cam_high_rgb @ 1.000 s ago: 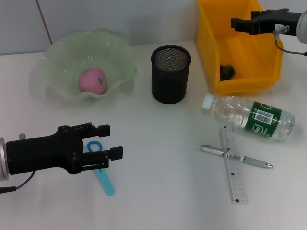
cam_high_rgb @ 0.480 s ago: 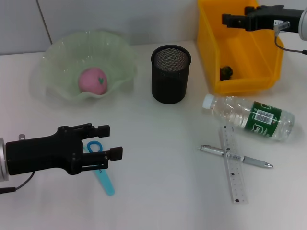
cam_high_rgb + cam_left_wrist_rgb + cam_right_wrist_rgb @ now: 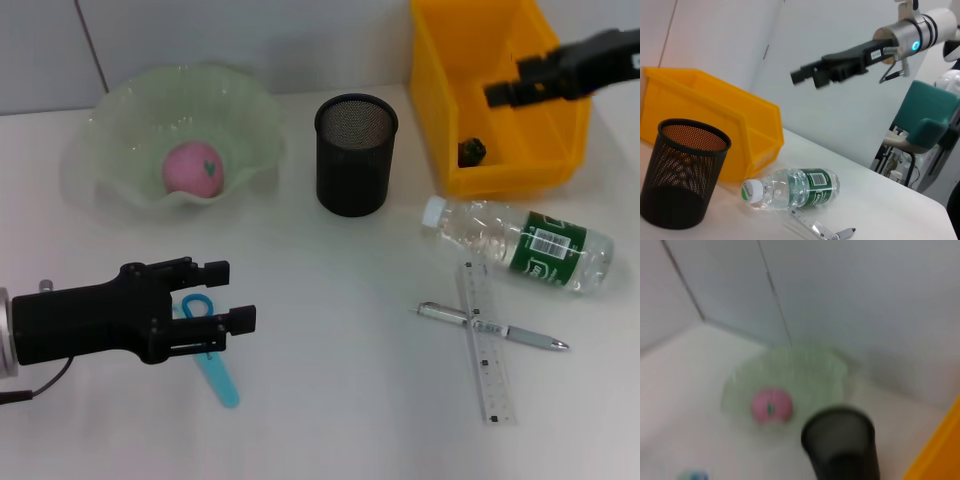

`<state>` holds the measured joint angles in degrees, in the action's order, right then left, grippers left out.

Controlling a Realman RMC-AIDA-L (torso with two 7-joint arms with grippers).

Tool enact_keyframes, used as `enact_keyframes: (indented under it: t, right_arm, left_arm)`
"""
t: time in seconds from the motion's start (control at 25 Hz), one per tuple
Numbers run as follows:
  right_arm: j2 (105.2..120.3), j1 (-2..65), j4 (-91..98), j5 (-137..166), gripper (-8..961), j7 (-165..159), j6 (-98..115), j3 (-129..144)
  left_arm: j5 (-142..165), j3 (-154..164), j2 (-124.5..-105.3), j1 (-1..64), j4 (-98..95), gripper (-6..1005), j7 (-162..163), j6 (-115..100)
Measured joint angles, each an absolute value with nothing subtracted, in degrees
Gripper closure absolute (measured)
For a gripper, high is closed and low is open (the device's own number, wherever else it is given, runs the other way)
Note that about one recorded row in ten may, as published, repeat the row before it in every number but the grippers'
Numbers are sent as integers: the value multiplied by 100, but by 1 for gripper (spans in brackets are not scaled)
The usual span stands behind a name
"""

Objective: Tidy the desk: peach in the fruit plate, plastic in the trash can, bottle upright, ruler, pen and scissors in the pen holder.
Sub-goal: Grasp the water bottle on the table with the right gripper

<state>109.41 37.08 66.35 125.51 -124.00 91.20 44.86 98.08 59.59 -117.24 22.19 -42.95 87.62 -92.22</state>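
At the lower left of the head view we see our left gripper, a black two-fingered claw, hovering low with its jaws spread wide and nothing between them. Just beneath and beside it lie the blue-handled scissors, flat on the white desk and not yet collected.

At the upper left sits the pale green wavy-rimmed glass fruit plate, and the pink peach already rests inside it, so we judge that part done.

In the upper middle stands the black mesh cylindrical pen holder, upright and, as far as we can see, empty.

Right of centre, the clear plastic water bottle with a green label and white cap lies on its side, cap pointing left, so it has yet to be stood up. Below it the clear flat ruler and the silver pen lie crossed, touching, both outside the holder.

At the upper right is the yellow plastic bin serving as the trash can, with a small dark crumpled piece of plastic on its floor, which we take as done. Our right gripper hangs over the bin; we cannot tell how its jaws stand, and we see nothing in them.
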Motion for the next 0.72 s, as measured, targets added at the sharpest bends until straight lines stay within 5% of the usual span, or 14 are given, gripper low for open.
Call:
enact_keyframes:
  t: [0.24, 0.72]
  right_arm:
    - [10723, 4484, 6264, 14110, 177, -12411, 10047, 4344]
    - [10869, 4803, 6253, 15332, 176, -12396, 10091, 5475]
  left_arm:
    - [9805, 5959, -11725, 2252, -4297, 213, 8801, -9229]
    - [9821, 5914, -11595, 2268, -4297, 213, 8939, -9127]
